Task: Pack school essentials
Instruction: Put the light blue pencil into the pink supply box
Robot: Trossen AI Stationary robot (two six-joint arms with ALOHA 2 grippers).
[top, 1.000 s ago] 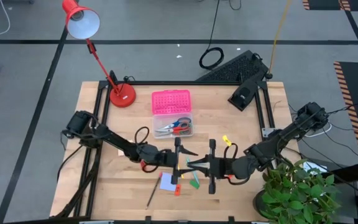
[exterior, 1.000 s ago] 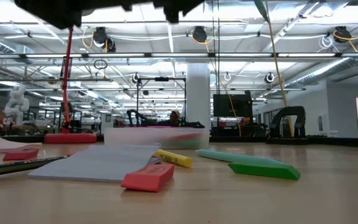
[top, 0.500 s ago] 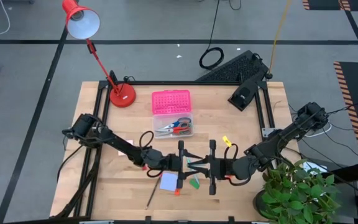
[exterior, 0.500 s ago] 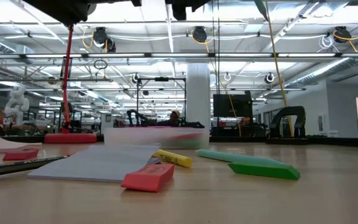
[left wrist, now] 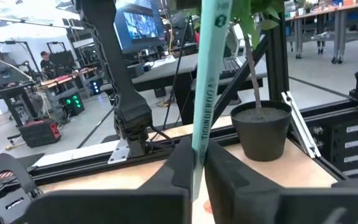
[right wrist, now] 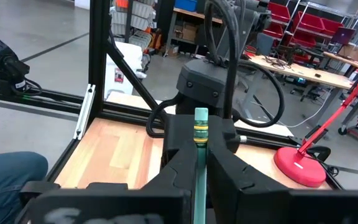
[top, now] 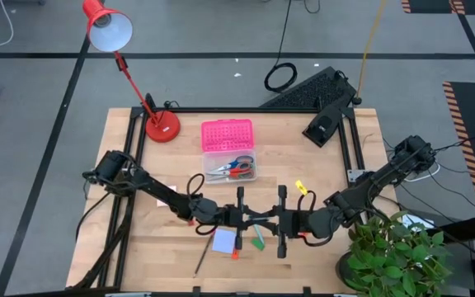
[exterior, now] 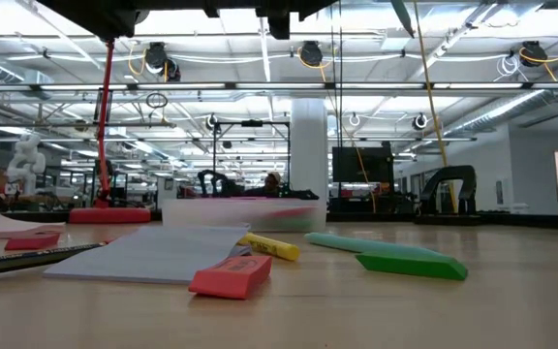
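Here both grippers pinch one teal pencil (top: 260,220) near the table's (top: 320,173) front edge: left gripper (top: 239,219) and right gripper (top: 280,221) hold opposite ends, apparently for a handover.

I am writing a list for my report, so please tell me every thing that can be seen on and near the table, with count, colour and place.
Desk lamp: one, red, far left corner of the table.
Clear box: one, pink lid open behind it, table centre, scissors inside.
Note pads: two, one blue, near edge, one pink, at the left.
Erasers: two red, one green, near edge, the second red one further left.
Dark pencil: one, near edge.
Yellow items: two, one on the table by the blue pad, one at the right arm.
Teal pencils: two, one held between both hands, one on the table by the green eraser.
Plant: one, green, near right corner.
Left hand: shut on one teal pencil.
Right hand: shut on its other end.
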